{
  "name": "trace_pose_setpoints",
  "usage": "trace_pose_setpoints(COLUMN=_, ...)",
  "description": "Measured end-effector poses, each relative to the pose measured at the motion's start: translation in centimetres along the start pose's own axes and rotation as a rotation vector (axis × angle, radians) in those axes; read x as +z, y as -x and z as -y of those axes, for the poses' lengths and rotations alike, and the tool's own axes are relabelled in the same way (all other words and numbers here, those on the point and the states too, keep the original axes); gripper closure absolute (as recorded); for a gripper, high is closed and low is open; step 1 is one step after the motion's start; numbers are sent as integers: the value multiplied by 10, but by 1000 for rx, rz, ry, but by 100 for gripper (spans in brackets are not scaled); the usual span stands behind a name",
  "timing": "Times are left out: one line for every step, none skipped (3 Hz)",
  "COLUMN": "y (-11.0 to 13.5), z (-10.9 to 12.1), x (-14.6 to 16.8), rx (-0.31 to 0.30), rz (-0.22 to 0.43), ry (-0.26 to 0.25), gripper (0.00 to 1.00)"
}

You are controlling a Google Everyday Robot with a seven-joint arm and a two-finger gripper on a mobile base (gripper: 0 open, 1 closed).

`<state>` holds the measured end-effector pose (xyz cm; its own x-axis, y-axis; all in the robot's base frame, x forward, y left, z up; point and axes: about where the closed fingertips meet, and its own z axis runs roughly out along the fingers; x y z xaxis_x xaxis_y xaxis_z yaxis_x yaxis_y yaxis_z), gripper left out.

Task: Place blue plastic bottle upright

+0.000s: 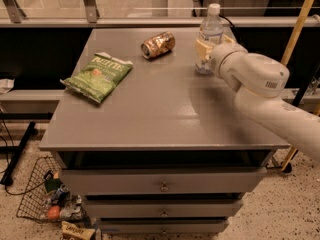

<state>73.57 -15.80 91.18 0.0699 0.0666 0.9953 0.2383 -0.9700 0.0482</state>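
Found a wire basket (35, 196) of odds and ends on the floor at lower left, beside the drawers (162, 186) under the grey bench (150, 119). Noted a green snack bag (97, 76) lying flat on the left part of the bench top. Saw a brown-gold can (158, 44) on its side toward the upper middle, well apart from the bag. Right of the can, near the far right corner, spotted the blue plastic bottle (211, 31) standing upright, white cap on top, base seemingly on the bench. Observed the pincer (206, 54) closed around the bottle's lower half, one cream finger (201, 50) pressed against its left side. Traced the white arm (260, 84) from there down to the right edge of the frame.
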Motion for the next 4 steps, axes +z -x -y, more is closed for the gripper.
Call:
trace_pose_setpoints(y=0, z=0, x=0, rx=0, rz=0, ry=0, gripper=82)
trace_pose_setpoints(y=0, z=0, x=0, rx=0, rz=0, ry=0, gripper=59)
trace_pose_setpoints(y=-1, z=0, x=0, rx=0, rz=0, ry=-1, gripper=27)
trace_pose_setpoints(y=-1, z=1, x=1, rx=0, rz=0, ry=-2, gripper=4)
